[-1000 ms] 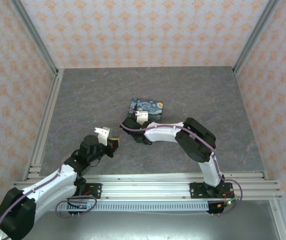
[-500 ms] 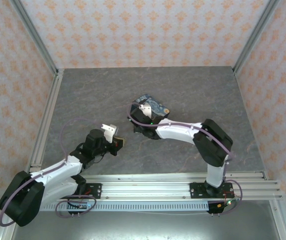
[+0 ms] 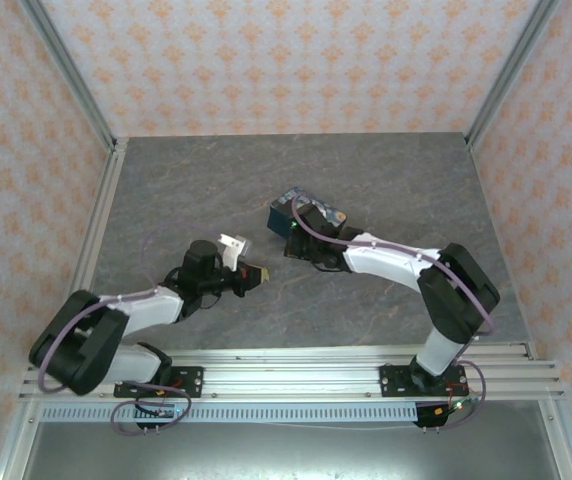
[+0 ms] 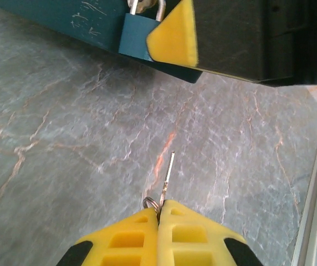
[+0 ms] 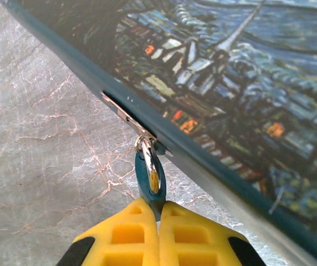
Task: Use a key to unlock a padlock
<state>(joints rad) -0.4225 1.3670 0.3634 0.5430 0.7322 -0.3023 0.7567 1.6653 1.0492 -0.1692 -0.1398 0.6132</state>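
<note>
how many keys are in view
1. The key is pinched in the left hand, its blade pointing toward the padlock that the right hand grips at the blue box's edge. Another could be hidden behind the box.

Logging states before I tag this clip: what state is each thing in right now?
left claw: shut on the key
key: held, blade pointing toward the padlock, not inserted
right claw: shut on the padlock
padlock: shackle through the box's hasp
painted box: lid closed
</note>
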